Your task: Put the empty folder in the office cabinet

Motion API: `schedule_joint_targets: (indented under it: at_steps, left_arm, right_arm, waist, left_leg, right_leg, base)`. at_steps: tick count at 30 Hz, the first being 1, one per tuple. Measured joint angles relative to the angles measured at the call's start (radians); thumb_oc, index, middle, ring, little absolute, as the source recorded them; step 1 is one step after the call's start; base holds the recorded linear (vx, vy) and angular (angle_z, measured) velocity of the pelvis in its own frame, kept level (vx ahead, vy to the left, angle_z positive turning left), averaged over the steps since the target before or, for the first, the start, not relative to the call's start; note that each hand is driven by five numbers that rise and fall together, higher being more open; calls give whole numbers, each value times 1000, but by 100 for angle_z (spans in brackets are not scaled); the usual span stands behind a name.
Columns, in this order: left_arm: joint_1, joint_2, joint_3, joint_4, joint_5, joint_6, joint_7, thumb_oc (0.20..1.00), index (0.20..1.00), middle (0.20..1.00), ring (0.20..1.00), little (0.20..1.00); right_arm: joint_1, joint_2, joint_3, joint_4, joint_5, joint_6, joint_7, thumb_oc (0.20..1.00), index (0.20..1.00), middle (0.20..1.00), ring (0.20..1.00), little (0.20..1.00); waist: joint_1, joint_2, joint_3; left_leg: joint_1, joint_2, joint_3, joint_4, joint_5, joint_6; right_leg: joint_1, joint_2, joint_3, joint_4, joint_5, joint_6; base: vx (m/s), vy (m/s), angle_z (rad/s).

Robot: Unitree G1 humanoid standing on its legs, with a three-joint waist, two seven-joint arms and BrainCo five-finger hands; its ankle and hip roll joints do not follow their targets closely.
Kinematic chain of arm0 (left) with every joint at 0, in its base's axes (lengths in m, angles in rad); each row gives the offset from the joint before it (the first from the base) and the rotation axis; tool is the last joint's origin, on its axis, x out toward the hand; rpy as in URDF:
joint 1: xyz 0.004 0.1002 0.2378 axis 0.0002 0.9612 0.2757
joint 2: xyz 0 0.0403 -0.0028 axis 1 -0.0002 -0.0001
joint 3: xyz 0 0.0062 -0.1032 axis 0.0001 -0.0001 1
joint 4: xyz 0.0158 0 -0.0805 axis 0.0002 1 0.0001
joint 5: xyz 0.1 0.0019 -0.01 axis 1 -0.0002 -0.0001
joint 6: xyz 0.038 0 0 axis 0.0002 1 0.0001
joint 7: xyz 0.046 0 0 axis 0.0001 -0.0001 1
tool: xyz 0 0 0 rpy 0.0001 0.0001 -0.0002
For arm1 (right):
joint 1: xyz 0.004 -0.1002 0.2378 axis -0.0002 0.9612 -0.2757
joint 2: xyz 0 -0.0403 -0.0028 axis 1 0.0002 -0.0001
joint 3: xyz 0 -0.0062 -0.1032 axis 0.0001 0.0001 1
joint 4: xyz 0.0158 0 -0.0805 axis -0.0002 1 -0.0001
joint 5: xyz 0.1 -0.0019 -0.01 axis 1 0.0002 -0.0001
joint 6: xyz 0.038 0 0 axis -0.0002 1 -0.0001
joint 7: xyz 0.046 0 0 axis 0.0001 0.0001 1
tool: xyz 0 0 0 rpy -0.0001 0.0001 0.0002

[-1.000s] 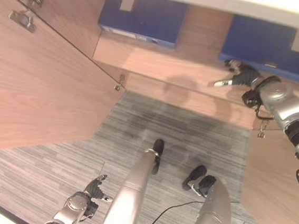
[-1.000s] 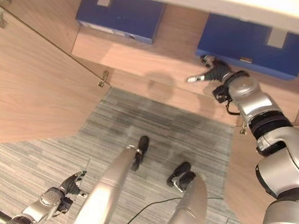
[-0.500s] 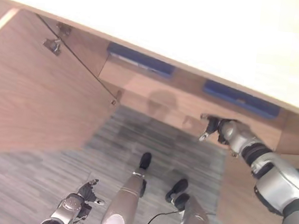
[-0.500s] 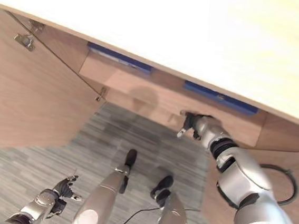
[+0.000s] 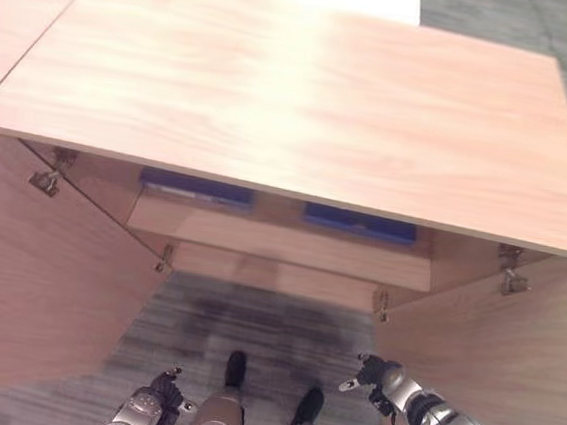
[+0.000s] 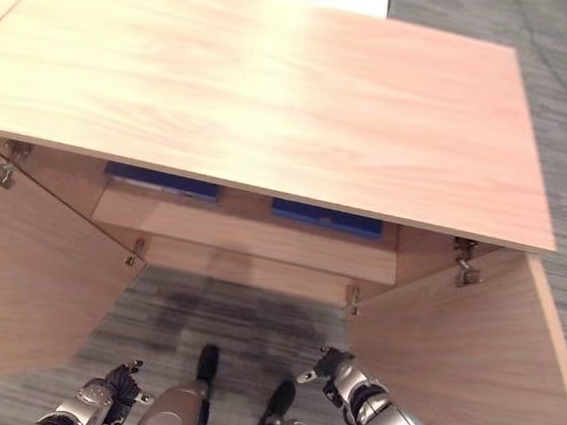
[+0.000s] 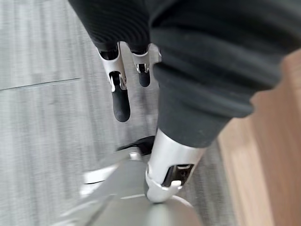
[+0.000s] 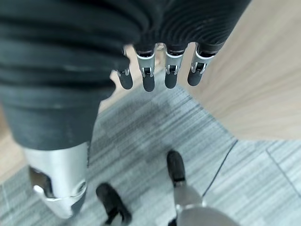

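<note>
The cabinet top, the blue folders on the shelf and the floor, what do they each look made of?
The cabinet top looks like wood or wood-look laminate: light grain lines with a soft sheen where light falls. The blue folders seem to be plastic or coated board, plain and smooth, though little of them shows under the top. The floor looks like grey carpet tile, matt with fine stripes.

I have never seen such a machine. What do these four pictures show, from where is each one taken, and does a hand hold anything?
This is a two-armed humanoid robot. Two pictures come from cameras in its head, looking down at a low light-wood office cabinet with both doors open. Two flat blue folders lie on its inner shelf. The other two pictures come from wrist cameras, looking along each hand. The left hand and right hand hang low over the grey carpet. Their fingers are relaxed and hold nothing.
</note>
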Motion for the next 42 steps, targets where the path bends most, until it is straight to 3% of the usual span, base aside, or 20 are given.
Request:
schedule_joint_targets:
  at_steps: [6, 11, 13, 14, 15, 17, 18, 25, 26, 27, 28, 32, 37, 42]
  left_arm:
    - [31, -45, 9, 53, 6, -1, 35, 1000, 1000, 1000, 1000, 1000]
    - [27, -55, 8, 73, 4, -15, 57, 1000, 1000, 1000, 1000, 1000]
    - [26, -56, 14, 76, 4, -24, 62, 1000, 1000, 1000, 1000, 1000]
    - [23, -40, 18, 81, 3, -28, 66, 1000, 1000, 1000, 1000, 1000]
    - [28, -37, 20, 83, 4, -27, 64, 1000, 1000, 1000, 1000, 1000]
    - [35, -53, 21, 125, 5, -22, 58, 1000, 1000, 1000, 1000, 1000]
    - [27, -56, 20, 142, 10, -20, 58, 1000, 1000, 1000, 1000, 1000]
    - [-7, -61, -3, 192, 85, 3, 55, 1000, 1000, 1000, 1000, 1000]
    - [-7, -61, -5, 191, 85, 2, 54, 1000, 1000, 1000, 1000, 1000]
    - [-13, -60, -24, 189, 87, 3, 53, 1000, 1000, 1000, 1000, 1000]
    - [-16, -61, -36, 185, 109, -2, 50, 1000, 1000, 1000, 1000, 1000]
    - [-14, -60, -41, 185, 123, -9, 38, 1000, 1000, 1000, 1000, 1000]
    - [-13, -56, -40, 189, 149, -17, 25, 1000, 1000, 1000, 1000, 1000]
    - [-7, -43, -29, 230, 165, -14, 9, 1000, 1000, 1000, 1000, 1000]
  right_arm:
    - [148, -8, -234, 96, 163, -32, -59, 1000, 1000, 1000, 1000, 1000]
    - [219, -15, -233, 137, 202, -37, -90, 1000, 1000, 1000, 1000, 1000]
    - [251, -17, -231, 136, 201, -40, -95, 1000, 1000, 1000, 1000, 1000]
    - [254, -14, -222, 142, 200, -40, -98, 1000, 1000, 1000, 1000, 1000]
    - [262, -20, -215, 140, 199, -39, -98, 1000, 1000, 1000, 1000, 1000]
    - [289, -40, -215, 131, 199, -39, -92, 1000, 1000, 1000, 1000, 1000]
    - [301, -41, -215, 132, 197, -38, -82, 1000, 1000, 1000, 1000, 1000]
    - [327, -42, -237, 108, 192, -44, -58, 1000, 1000, 1000, 1000, 1000]
    - [330, -40, -238, 101, 194, -44, -55, 1000, 1000, 1000, 1000, 1000]
    - [333, -33, -238, 100, 207, -52, -54, 1000, 1000, 1000, 1000, 1000]
    - [331, -36, -238, 98, 210, -60, -55, 1000, 1000, 1000, 1000, 1000]
    - [341, -36, -243, 99, 210, -59, -45, 1000, 1000, 1000, 1000, 1000]
    - [352, -36, -274, 95, 209, -58, -36, 1000, 1000, 1000, 1000, 1000]
    - [379, -35, -340, 58, 210, -59, -19, 1000, 1000, 1000, 1000, 1000]
  waist:
    - [-18, 26, -85]
    - [-39, 51, -69]
    - [-46, 35, -57]
    - [-47, 0, -45]
    - [-50, -7, -44]
    - [-71, 15, -49]
    - [-90, 15, -50]
    - [-120, 20, -63]
    - [-122, 21, -64]
    - [-125, 10, -80]
    - [-127, 12, -82]
    - [-148, 4, -94]
    - [-154, -4, -85]
    - [-159, -12, -32]
  left_leg:
    - [49, 8, 14, -18, -2, -5]
    - [-16, 36, 27, 102, -33, -30]
    - [-21, 26, 19, 132, -3, -75]
    - [-54, 3, -6, 256, -24, -58]
    - [-59, -5, -6, 346, -66, -26]
    - [-33, 0, -33, 419, -120, -1]
    - [-20, 1, -37, 412, -152, 10]
    - [124, -2, -22, 103, -151, 1]
    - [129, -4, -24, 87, -151, 1]
    - [130, -28, -19, 67, -148, 3]
    - [128, -44, -11, 60, -138, 13]
    - [132, -84, 11, 49, -131, 39]
    - [143, -122, 39, 27, -116, 66]
    - [190, -137, 89, -21, -103, 78]
  right_leg:
    - [39, 7, 7, -6, -19, -2]
    - [-12, 20, 42, 49, -35, -27]
    - [-26, -2, 63, 65, -37, -56]
    - [-25, -36, 73, 61, -25, -71]
    - [-16, -50, 81, 47, -21, -72]
    - [13, -42, 91, 22, 1, -63]
    - [16, -37, 88, 14, 14, -64]
    - [-1, -21, 97, 9, 53, -20]
    - [-2, -23, 92, 12, 54, -11]
    - [-33, -56, 101, 33, 64, -3]
    - [-48, -69, 115, 60, 56, 19]
    - [-82, -111, 145, 87, 61, 53]
    - [-103, -144, 176, 100, 79, 80]
    - [-109, -155, 205, 108, 101, 101]
  base:
    - [26, -29, -4]
    - [-113, -44, -20]
    - [-70, 28, -29]
    - [-3, 49, -53]
    - [-5, 77, -62]
    - [-12, 105, -33]
    - [-39, 142, -6]
    - [-69, 113, 0]
    - [-222, 224, 0]
    - [-295, 281, -7]
    - [-283, 245, -16]
    - [-189, 179, -15]
    - [-182, 180, -17]
    - [-163, 110, -27]
